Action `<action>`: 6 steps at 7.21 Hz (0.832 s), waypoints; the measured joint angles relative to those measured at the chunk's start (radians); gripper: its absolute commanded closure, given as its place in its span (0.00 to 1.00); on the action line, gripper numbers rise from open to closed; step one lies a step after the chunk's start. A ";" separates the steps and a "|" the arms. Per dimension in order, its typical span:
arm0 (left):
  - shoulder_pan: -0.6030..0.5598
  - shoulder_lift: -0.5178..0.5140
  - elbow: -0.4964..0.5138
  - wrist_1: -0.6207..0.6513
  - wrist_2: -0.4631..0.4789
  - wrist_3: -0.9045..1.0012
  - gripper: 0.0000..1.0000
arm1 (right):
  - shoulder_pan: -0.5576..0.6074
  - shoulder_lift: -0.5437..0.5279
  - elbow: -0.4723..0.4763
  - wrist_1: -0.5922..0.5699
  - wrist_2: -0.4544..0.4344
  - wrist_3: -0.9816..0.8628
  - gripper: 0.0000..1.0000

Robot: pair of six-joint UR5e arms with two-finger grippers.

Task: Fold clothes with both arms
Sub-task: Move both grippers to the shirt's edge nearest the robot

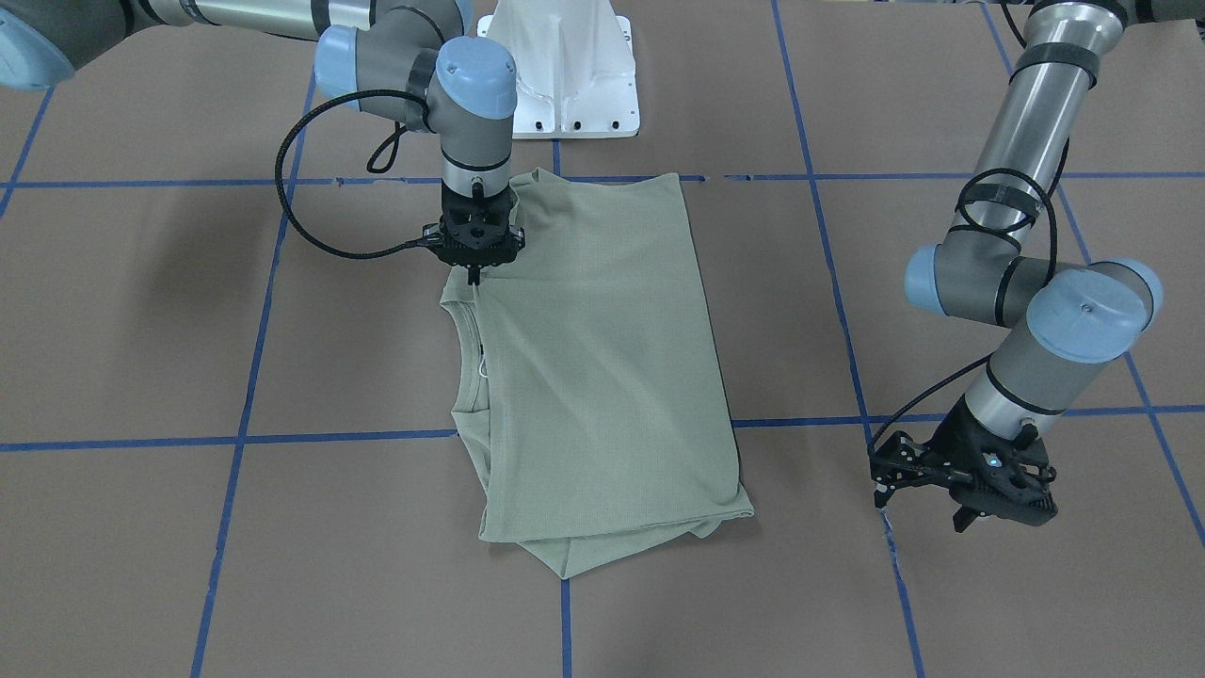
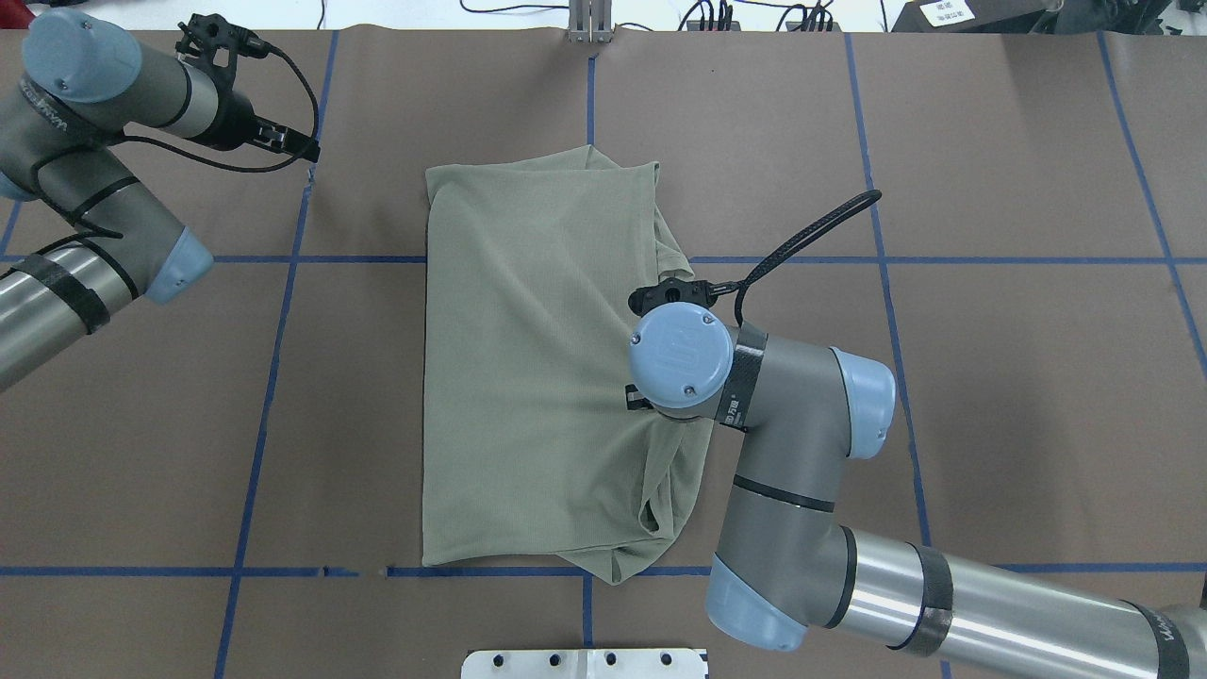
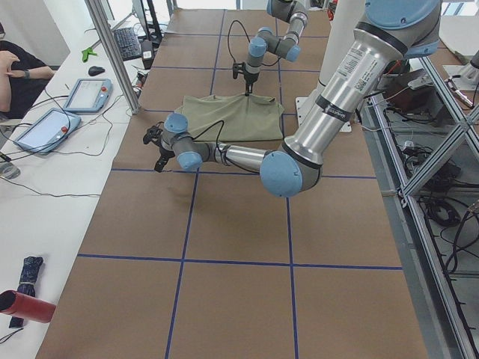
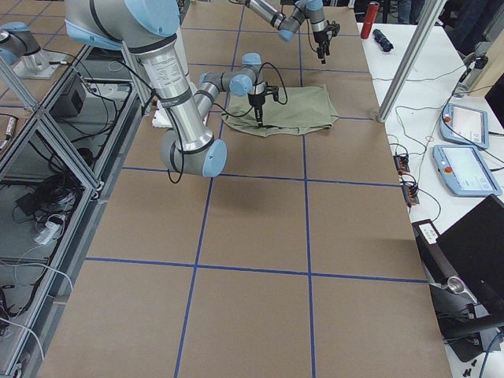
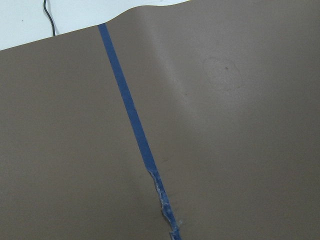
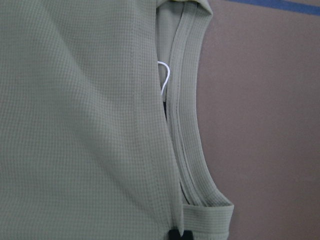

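Lowest in the front-facing frame, the left gripper (image 1: pixel 970 499) is held over the table (image 1: pixel 141 330); it is wide open. At centre the folded shirt (image 1: pixel 602 358) is laid, long axis top-to-bottom, neck toward frame left. Its upper-left edge is pinched by the right gripper (image 1: pixel 473 275); a fold seems underway, with that edge about to be let go where it lies.

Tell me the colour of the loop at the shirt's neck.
White. The loop shows best in the right wrist view.
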 measured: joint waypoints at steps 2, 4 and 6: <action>0.003 0.000 0.001 0.000 0.000 0.000 0.00 | 0.008 0.000 -0.012 0.006 -0.014 -0.036 0.00; 0.004 0.000 0.001 0.000 0.000 0.000 0.00 | 0.016 0.007 -0.009 0.010 -0.012 -0.047 0.00; 0.006 0.013 -0.042 0.001 -0.020 -0.048 0.00 | 0.033 -0.013 0.063 0.009 0.019 -0.020 0.00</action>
